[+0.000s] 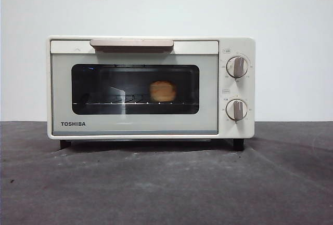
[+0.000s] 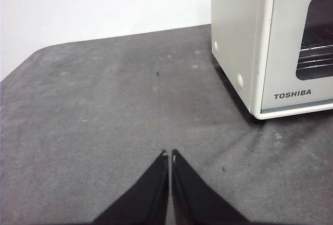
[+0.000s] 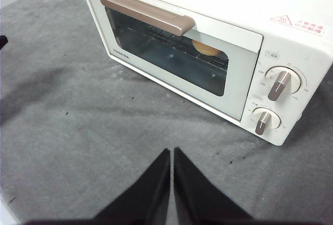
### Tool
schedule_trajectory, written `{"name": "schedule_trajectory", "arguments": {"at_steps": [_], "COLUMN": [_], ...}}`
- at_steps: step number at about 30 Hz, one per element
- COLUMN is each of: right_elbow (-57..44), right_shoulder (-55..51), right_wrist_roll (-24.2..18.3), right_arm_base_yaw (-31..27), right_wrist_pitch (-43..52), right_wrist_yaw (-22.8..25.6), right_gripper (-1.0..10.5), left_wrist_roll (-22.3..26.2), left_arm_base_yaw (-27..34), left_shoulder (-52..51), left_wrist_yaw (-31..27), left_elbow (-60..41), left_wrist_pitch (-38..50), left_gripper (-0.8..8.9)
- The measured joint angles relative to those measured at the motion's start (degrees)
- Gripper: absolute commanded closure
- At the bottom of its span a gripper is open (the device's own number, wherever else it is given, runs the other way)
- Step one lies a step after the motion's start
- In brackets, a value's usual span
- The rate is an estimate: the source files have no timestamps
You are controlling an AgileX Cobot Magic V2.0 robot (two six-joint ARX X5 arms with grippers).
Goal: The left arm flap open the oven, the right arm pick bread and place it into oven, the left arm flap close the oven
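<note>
Hovering over the grey felt-covered table (image 2: 104, 105) with jaws pressed together on nothing, the black left gripper (image 2: 170, 155) is waiting beside the cream-white boxy TOSHIBA toaster oven (image 1: 234, 126). The black right gripper (image 3: 172, 152), likewise clenched and empty, is hanging before the door. The golden lumpy bread loaf (image 1: 163, 91) is sitting on the wire rack (image 1: 104, 103) behind the closed glass door, so the task is looking finished.

bread (image 1: 163, 91) on rack inside oven (image 1: 134, 126)
</note>
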Motion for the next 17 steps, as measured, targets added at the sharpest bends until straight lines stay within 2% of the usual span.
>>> {"name": "schedule_trajectory", "arguments": {"at_steps": [14,17], "right_elbow": [0.00,-0.02], "right_shoulder": [-0.02,-1.29], "right_wrist_roll": [-0.04,-1.07], "right_arm_base_yaw": [0.00,-0.59], "right_wrist_pitch": [0.00,-0.02], "right_wrist_yaw": [0.00,2.32], "right_gripper": [9.4,9.4], "left_wrist_roll": [0.00,0.00], "left_arm_base_yaw": [0.02,0.00], "left_shoulder": [0.00,0.00], "left_wrist_yaw": [0.00,0.00], "left_elbow": [0.00,0.00], "left_wrist_pitch": [0.00,0.00], "left_gripper": [7.97,7.97]}}
